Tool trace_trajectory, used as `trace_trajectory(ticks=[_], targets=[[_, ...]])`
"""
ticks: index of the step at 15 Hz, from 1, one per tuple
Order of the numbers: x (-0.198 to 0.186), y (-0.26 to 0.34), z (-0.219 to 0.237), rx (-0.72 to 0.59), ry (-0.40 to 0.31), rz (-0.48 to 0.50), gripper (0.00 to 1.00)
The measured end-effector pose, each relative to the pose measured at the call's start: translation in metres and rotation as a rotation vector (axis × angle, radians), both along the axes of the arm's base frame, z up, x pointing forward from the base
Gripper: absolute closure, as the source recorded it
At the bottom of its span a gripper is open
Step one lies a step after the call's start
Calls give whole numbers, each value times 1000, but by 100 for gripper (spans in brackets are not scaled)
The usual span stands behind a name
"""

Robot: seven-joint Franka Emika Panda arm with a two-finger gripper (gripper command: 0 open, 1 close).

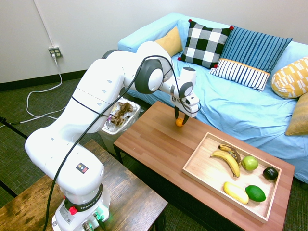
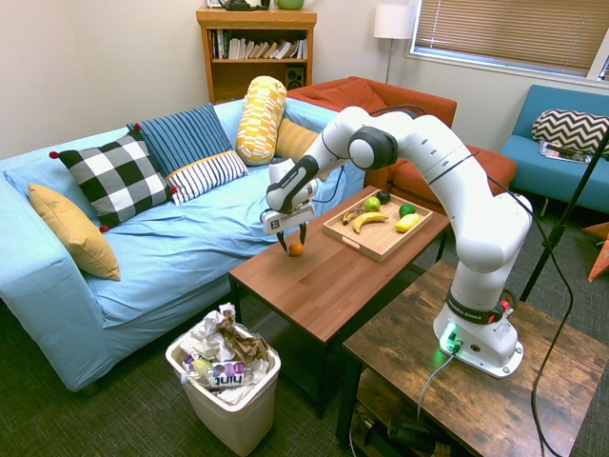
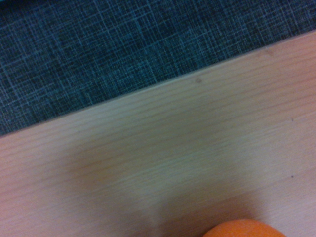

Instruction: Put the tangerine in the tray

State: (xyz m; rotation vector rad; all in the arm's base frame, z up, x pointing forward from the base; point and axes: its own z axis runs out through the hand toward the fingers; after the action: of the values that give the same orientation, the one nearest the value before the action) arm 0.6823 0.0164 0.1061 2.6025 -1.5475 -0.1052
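A sofa under a light blue cover (image 1: 226,103) runs along one long side of the bench (image 1: 149,132), a low reddish-brown table. The white arm (image 1: 103,82) reaches over the end of the bench away from the tray, its wrist pointing down. At the other end lies the tray (image 1: 224,198), shallow, rectangular and of pale wood. A white bin (image 2: 228,409) filled with crumpled paper and a plastic bottle stands on the floor near the end of the bench where the arm works. Cushions lie on the sofa: a black-and-white checked one (image 1: 204,43), a striped blue one (image 1: 255,48), and several with yellow or tan in them.

Inside the tray, a yellow banana (image 1: 226,160) lies beside a browner banana (image 1: 231,151). Next to them sits a green apple (image 1: 250,163), with a dark avocado (image 1: 270,173) near it. Toward the arm's side of the tray are a yellow lemon-like fruit (image 1: 236,192) and a green lime (image 1: 255,193), side by side.

The tangerine (image 1: 179,122), small and bright orange, rests on the bench, outside the tray and well apart from it. The jaws are spread, pointing down, with the tangerine at their tips; whether either side touches it, I cannot tell. In the wrist view, only the tangerine's rounded top shows, cut off by the picture's edge.
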Motion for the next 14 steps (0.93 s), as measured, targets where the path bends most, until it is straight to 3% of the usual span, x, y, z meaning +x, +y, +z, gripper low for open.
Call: trace_trajectory(ticks=[5,8,11,14], targets=[[0,-5,-1,6,2,5,100],[8,-32,31,6,-40,-6,100],[-1,-87,77,11,-74,-46,100],[-35,-175,110,27,-87,-118,100]])
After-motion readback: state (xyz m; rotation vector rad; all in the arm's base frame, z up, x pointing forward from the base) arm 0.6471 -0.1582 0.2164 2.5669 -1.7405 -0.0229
